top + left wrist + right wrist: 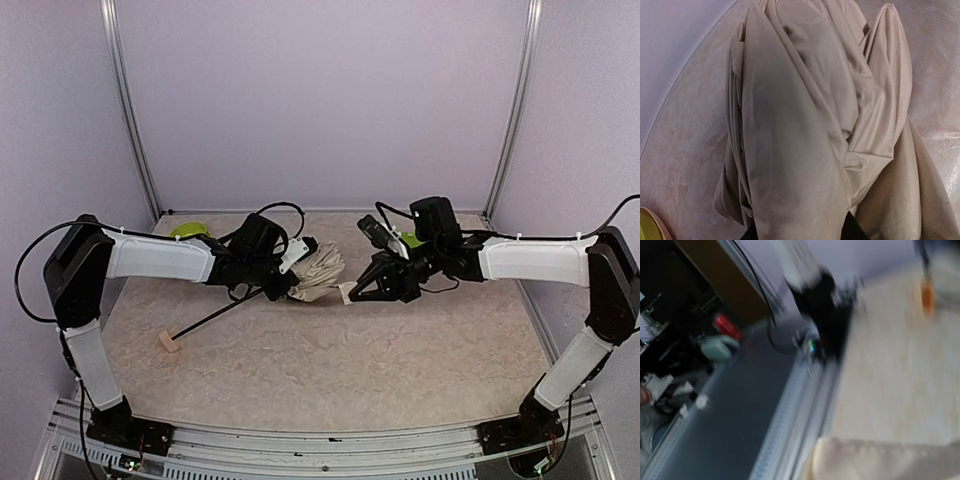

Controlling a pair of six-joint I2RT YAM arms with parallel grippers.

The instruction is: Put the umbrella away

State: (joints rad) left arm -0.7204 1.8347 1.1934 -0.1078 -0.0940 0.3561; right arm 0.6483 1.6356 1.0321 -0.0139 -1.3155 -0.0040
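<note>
**Canopy bundled, wrap comes next**

The umbrella (318, 268) lies mid-table, its shaft running down-left to the wooden handle (170, 342). The left gripper (290, 283) is clamped round the gathered cream canopy (805, 125). The right gripper (354, 292) is closed, seemingly pinching a small fabric tab (346, 292), though its own view is blurred. The step looks like cinching the folds. The next move calls for drawing that tab round without loosening the bundle. Bare table (350, 385) lies nearward, and the back wall (320, 100) sits close behind.

Robot lab test cell, not a home. My arms (160, 258) bolt to an aluminium rail (330, 445) at bottom. Plain lavender panels (320, 100) on metal posts (130, 110) box in a marbled tabletop (350, 370). Blurry cluttered workbench (675, 355) at left of right wrist view.
</note>
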